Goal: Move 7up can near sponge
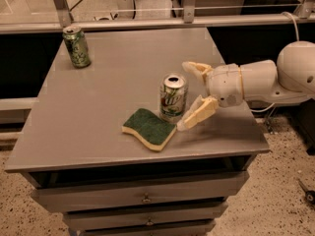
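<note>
The 7up can (173, 98), pale silver-white with green lettering, stands upright on the grey table (113, 73), right behind the sponge (148, 128), nearly touching its far edge. The sponge has a dark green top over yellow foam and lies near the table's front edge. My gripper (191, 93) is just right of the can, open, with its cream fingers (198, 113) spread and clear of the can.
A darker green patterned can (77, 46) stands at the table's far left corner. A metal rail (147, 22) runs behind the table. Drawers (142, 198) sit under the tabletop. My white arm (266, 80) reaches in from the right.
</note>
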### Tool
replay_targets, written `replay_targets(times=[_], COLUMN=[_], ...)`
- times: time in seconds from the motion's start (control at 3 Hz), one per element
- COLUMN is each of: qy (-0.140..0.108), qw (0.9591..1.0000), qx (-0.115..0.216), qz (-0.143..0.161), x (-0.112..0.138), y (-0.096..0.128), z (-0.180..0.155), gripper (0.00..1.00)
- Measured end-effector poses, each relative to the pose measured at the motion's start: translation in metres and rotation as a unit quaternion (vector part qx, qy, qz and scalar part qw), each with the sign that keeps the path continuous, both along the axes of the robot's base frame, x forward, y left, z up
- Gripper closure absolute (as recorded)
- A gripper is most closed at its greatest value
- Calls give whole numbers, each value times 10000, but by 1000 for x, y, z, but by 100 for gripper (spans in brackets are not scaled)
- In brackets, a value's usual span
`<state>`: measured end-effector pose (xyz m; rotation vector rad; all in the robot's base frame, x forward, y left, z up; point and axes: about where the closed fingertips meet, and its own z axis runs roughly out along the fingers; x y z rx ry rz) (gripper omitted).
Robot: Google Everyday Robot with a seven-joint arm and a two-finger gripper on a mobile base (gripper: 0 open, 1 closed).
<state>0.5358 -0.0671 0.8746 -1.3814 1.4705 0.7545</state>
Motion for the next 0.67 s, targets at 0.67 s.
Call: replay_targets(times=[0.67], qy=[-163], qw=[9944], qx=[-150], qz=[-1031], x=[39], y=[-111], z=[33], gripper=[0])
